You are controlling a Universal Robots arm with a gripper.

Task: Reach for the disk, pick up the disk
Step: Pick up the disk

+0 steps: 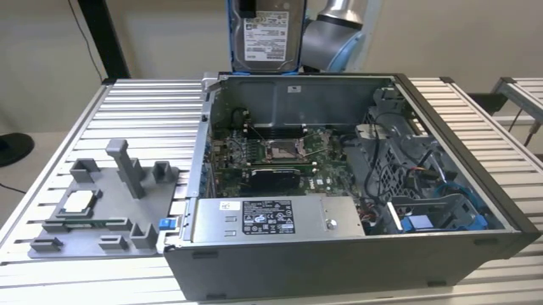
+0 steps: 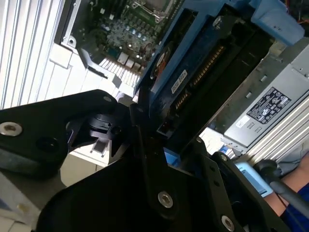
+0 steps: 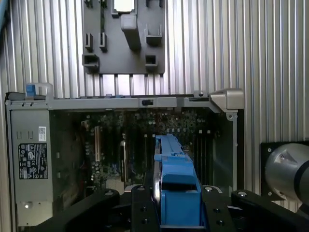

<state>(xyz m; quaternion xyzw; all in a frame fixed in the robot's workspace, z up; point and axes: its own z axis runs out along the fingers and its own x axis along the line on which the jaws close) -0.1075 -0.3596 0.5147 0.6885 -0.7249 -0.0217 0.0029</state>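
Note:
The disk (image 1: 268, 35), a silver-grey drive with a white label in a blue bracket, hangs upright above the back wall of the open computer case, clear of everything inside. My gripper (image 1: 248, 7) holds it from above, with the arm's grey joint beside it. In the first wrist view the blue bracket of the disk (image 3: 176, 176) stands edge-on between the black fingers (image 3: 140, 210), over the motherboard. In the second wrist view the disk (image 2: 193, 72) shows its connector edge, clamped in my gripper (image 2: 154, 140).
The open computer case (image 1: 509, 219) sits on a ribbed aluminium table (image 1: 144, 108). Inside are the motherboard (image 1: 280, 152), a long grey labelled box (image 1: 271, 219) at the front and a blue drive bay (image 1: 433, 216). A grey fixture tray (image 1: 93, 216) with a small square chip (image 1: 78, 201) lies at the exterior view's left.

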